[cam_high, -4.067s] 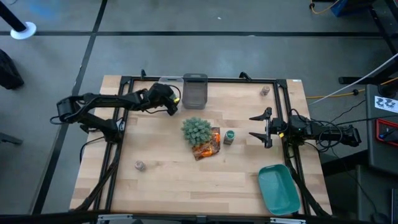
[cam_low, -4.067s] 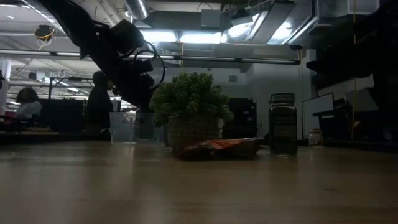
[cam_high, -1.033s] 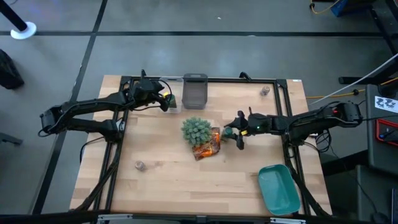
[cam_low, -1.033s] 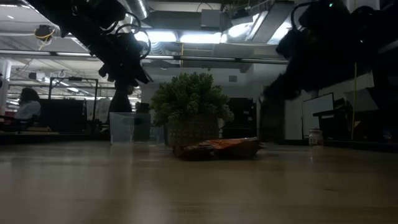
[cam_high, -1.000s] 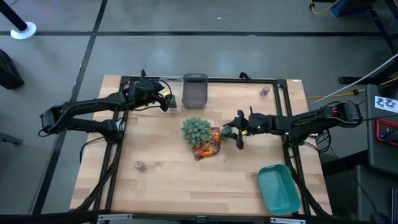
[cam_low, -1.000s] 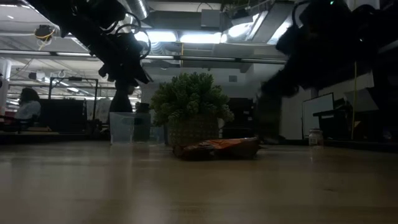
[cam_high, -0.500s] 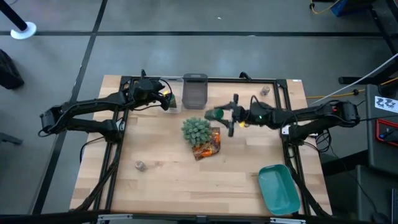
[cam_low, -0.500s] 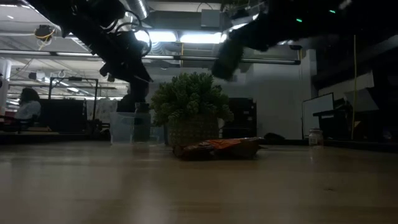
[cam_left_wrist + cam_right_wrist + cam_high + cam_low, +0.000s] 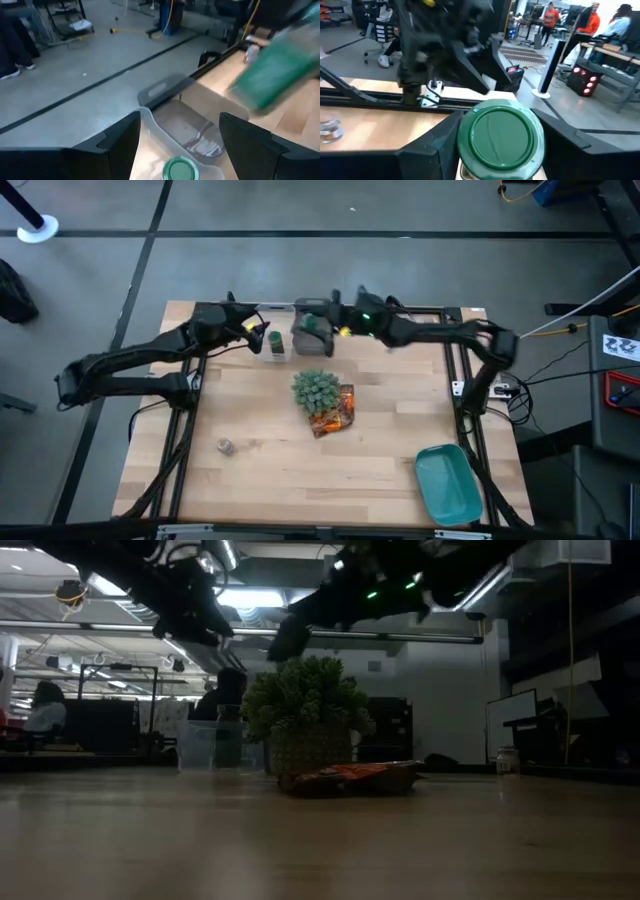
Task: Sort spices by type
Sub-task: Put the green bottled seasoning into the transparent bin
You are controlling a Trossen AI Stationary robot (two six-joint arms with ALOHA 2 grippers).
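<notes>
- Wooden desk held 2 grey-brown jars unsorted.
- Right claw pinched 1 green jar over the grey bin.
- Left claw hung spread above the clear bin, 1 green jar inside.

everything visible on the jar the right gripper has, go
The green-lidded jar is a small cylinder with a round, smooth green plastic-looking lid with a ridged rim; little of the body shows below it. It sits between the right gripper's dark fingers, lifted off the table over the back edge, above the grey container. From the left wrist it shows as a blurred, tilted green shape. Only the fingers touch it.
</notes>
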